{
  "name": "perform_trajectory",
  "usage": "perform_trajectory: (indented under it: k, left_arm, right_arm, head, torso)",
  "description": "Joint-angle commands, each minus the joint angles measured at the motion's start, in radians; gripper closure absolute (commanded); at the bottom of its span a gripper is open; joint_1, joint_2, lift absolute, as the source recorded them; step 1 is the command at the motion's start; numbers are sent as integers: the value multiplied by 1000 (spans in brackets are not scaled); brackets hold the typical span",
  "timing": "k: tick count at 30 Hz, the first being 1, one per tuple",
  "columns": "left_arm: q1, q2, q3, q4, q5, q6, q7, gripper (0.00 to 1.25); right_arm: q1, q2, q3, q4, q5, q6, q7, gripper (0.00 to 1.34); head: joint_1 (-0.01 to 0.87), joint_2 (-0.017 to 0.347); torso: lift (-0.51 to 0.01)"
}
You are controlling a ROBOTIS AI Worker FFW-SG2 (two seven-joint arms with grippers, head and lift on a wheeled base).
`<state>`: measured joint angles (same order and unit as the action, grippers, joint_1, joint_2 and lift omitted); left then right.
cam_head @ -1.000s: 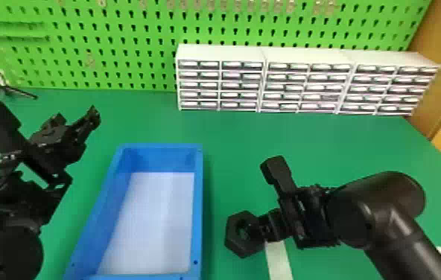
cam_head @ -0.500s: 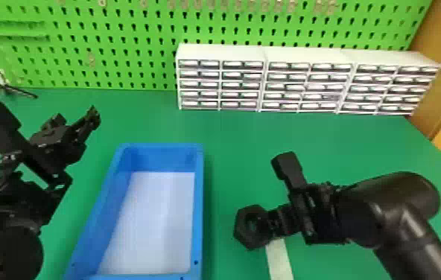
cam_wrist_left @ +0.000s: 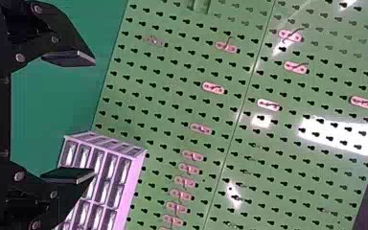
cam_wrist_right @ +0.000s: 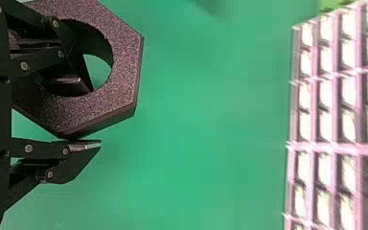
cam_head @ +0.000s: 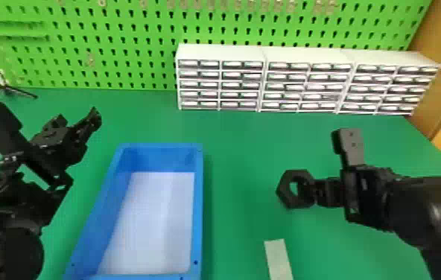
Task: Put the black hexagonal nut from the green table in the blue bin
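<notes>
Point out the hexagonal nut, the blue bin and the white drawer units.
Hexagonal nut (cam_wrist_right: 124, 72): right wrist view, on its flat face.
Blue bin (cam_head: 198, 208): head view, right-hand rim.
White drawer units (cam_head: 219, 52): head view, leftmost unit's top.

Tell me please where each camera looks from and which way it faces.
Head view: on head, looking forward-down at the blue bin; left arm and right arm show.
Left wrist view: on that wrist, facing the pegboard; its open jaws show.
Right wrist view: on that wrist, facing the green table; its jaws grip the nut.
Head and right wrist views share nut and drawers.
</notes>
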<state>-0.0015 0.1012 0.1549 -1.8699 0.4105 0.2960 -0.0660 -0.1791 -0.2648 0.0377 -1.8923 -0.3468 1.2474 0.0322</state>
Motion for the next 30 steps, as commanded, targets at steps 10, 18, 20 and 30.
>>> perform_trajectory:
  k: [10,18,20,30]
  left_arm:
    - [3,0,-3,1,1,0,0,432]
    - [0,0,-12,9,-1,0,0,433]
    - [0,0,-12,9,-1,0,0,432]
    - [3,0,-15,15,-1,-3,0,432]
  right_arm:
    - [95,108,-133,-31,77,-401,0,1009]
    - [89,150,-99,1,130,-663,-2,1007]
    - [76,145,-88,15,124,-710,-2,1009]
    - [13,64,30,104,78,-1025,-2,1007]
  head:
    - [692,8]
    - [692,8]
    - [692,8]
    - [692,8]
  torso:
    - [-97]
    - [-97]
    - [-97]
    - [-97]
